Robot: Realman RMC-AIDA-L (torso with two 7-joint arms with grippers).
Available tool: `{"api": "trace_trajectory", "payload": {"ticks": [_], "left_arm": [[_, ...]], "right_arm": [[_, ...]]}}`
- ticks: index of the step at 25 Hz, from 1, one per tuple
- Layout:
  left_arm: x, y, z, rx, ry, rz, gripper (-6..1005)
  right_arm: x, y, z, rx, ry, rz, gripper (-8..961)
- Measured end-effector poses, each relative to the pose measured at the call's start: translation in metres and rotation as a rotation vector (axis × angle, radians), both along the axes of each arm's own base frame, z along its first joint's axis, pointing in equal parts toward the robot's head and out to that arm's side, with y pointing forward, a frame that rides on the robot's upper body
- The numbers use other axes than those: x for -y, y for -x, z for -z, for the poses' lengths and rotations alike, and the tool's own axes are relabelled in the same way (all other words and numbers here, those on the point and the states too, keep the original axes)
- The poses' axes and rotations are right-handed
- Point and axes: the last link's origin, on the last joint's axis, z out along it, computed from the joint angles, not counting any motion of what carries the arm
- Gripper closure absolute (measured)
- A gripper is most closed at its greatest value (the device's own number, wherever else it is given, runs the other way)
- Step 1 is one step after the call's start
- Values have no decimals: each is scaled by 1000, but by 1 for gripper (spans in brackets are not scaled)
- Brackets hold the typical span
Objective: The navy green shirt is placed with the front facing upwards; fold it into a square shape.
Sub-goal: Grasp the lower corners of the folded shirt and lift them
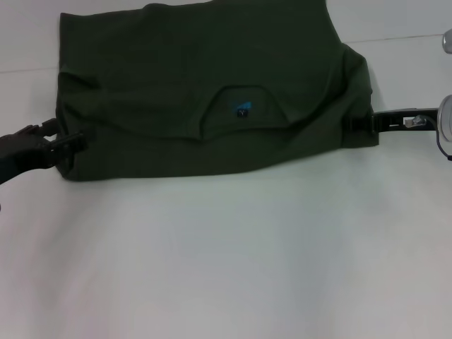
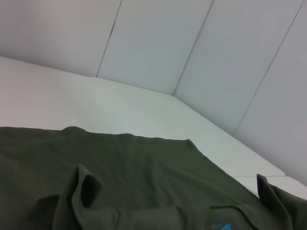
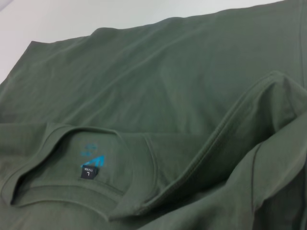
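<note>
I have the navy green shirt (image 1: 205,106) lying across the far half of the white surface (image 1: 226,261). It is already folded once: the collar (image 1: 244,106) with its black label and blue print lies on top near the middle, and a doubled edge runs along the near side. The chest letters are not visible.

My left hand (image 1: 60,143) is at the shirt's left near corner and seems to be clenched on the cloth there, the fabric bunching around its tips. My right hand (image 1: 361,124) is at the right near corner; its dark fingers reach into the fold, but I cannot tell if they grip.

I judge we are in the middle of the folding, holding the two corners of the near edge. The next move should carry both corners together and evenly, so the fold stays straight.
</note>
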Motion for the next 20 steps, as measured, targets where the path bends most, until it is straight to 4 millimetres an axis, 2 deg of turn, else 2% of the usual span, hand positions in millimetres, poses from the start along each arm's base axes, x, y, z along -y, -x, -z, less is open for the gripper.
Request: {"api": "trace_trajectory", "payload": {"ticks": [7, 12, 20], "left_arm": [[-2, -1, -1, 1, -5, -1, 88], [-3, -2, -1, 0, -6, 1, 89], [-3, -1, 0, -3, 1, -3, 89]], "right_arm": [[1, -1, 1, -20, 1, 28, 572], [3, -2, 0, -38, 10, 39, 790], [9, -11, -4, -55, -14, 85, 875]]}}
